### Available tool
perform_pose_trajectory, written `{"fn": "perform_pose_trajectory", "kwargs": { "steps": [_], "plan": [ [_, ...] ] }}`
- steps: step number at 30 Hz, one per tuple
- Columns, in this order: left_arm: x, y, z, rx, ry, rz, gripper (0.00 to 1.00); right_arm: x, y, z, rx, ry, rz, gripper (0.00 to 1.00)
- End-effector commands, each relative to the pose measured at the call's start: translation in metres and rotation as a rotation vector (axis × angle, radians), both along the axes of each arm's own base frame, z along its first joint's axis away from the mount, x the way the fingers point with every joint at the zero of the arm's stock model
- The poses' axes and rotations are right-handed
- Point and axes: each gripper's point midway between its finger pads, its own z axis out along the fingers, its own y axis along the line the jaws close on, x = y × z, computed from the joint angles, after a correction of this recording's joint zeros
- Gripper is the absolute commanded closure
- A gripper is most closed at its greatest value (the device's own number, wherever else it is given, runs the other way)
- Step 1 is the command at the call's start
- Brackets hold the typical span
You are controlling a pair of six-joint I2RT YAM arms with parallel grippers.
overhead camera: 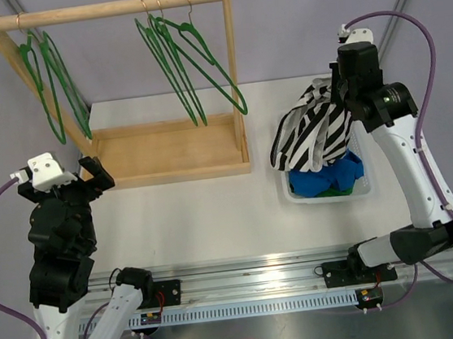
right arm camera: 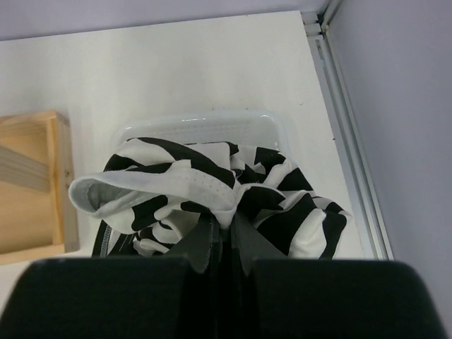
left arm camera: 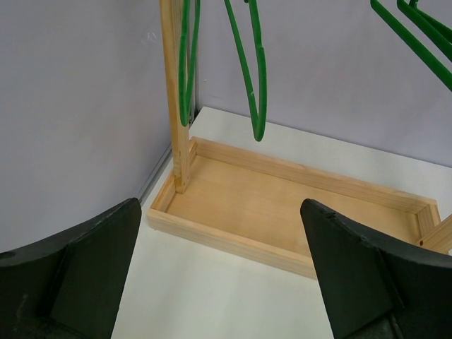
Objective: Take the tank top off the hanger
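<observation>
tank top off the hanger, held over basket at mid right of top view
right end effector [right arm camera: 224,233] clamped on the zebra-striped tank top [overhead camera: 312,131], which hangs bunched just above the white basket [overhead camera: 328,197] of blue and green cloth; left end effector [left arm camera: 219,233] spread wide, gripping nothing, at left of frame beside the wooden rack [overhead camera: 167,150] base; green hangers [left arm camera: 259,131] hang from its rail

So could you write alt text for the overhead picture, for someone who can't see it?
The right gripper holds a bunched zebra-striped top over a white bin of blue and green clothes. The left gripper hangs open near a wooden rack with bare green hangers.
</observation>
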Motion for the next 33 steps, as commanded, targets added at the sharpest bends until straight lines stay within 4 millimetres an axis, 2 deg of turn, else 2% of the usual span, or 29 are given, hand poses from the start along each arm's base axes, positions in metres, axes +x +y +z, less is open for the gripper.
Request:
{"fn": "perform_pose_trajectory", "kwargs": {
  "steps": [1,2,6,7,8,9,10,11,13,15,16,17,18,20,21,23,25,26,27,28,29,33],
  "plan": [
    [0.001,0.006,0.012,-0.008,-0.060,0.034,0.01,0.024,-0.007,0.000,-0.001,-0.036,-0.019,1.00],
    [0.002,0.005,0.011,-0.008,-0.056,0.033,0.01,0.029,-0.007,-0.005,0.014,-0.029,-0.006,1.00],
    [0.005,0.004,0.008,-0.007,-0.045,0.028,0.01,0.044,0.013,-0.070,0.067,0.128,0.052,1.00],
    [0.005,0.004,0.007,-0.006,-0.044,0.030,0.01,0.043,0.019,-0.114,0.079,0.227,0.066,1.00],
    [0.004,0.004,0.007,-0.006,-0.044,0.030,0.01,0.046,0.024,-0.133,0.113,0.250,0.064,1.00],
    [0.004,0.004,0.007,-0.008,-0.045,0.030,0.01,0.047,0.027,-0.163,0.128,0.312,0.062,1.00],
    [0.003,0.004,0.008,-0.009,-0.048,0.031,0.01,0.041,0.030,-0.200,0.145,0.382,0.062,1.00],
    [0.003,0.005,0.009,-0.010,-0.051,0.033,0.01,0.037,0.031,-0.221,0.172,0.428,0.036,1.00],
    [0.001,0.005,0.010,-0.011,-0.052,0.034,0.01,0.023,0.035,-0.278,0.204,0.578,0.028,1.00],
    [0.000,0.005,0.012,-0.014,-0.042,0.028,0.01,0.016,0.038,-0.312,0.219,0.660,0.016,0.99],
    [0.002,0.003,0.011,-0.010,-0.025,0.023,0.01,0.012,0.038,-0.320,0.219,0.685,0.007,0.98],
    [-0.002,0.005,0.019,-0.043,-0.037,0.035,0.01,0.011,0.037,-0.324,0.217,0.695,0.003,0.97],
    [-0.002,0.005,0.013,-0.052,-0.007,0.042,0.01,0.012,0.036,-0.321,0.217,0.686,0.001,0.96],
    [-0.001,0.003,0.014,-0.071,0.005,0.039,0.01,0.017,0.035,-0.309,0.215,0.653,-0.002,0.90],
    [-0.001,0.002,0.012,-0.074,0.015,0.032,0.01,0.020,0.034,-0.295,0.217,0.623,0.003,0.87],
    [-0.001,-0.001,0.009,-0.087,0.026,0.018,0.01,0.025,0.031,-0.268,0.202,0.585,0.001,0.70],
    [-0.002,-0.003,0.002,-0.096,0.050,0.009,0.01,0.029,0.029,-0.228,0.195,0.513,0.009,0.56],
    [-0.003,-0.005,0.000,-0.106,0.052,0.000,0.01,0.029,0.029,-0.215,0.196,0.489,0.016,0.44],
    [-0.004,-0.005,-0.007,-0.104,0.073,0.000,0.01,0.028,0.028,-0.196,0.198,0.451,0.019,0.38],
    [-0.005,-0.005,-0.011,-0.105,0.080,-0.001,0.01,0.028,0.027,-0.179,0.198,0.422,0.024,0.25],
    [-0.005,-0.005,-0.015,-0.109,0.089,-0.001,0.01,0.027,0.027,-0.169,0.201,0.404,0.026,0.01],
    [-0.012,-0.010,-0.032,-0.112,0.154,-0.032,0.01,0.005,0.032,-0.114,0.248,0.304,0.084,0.00]
  ]
}}
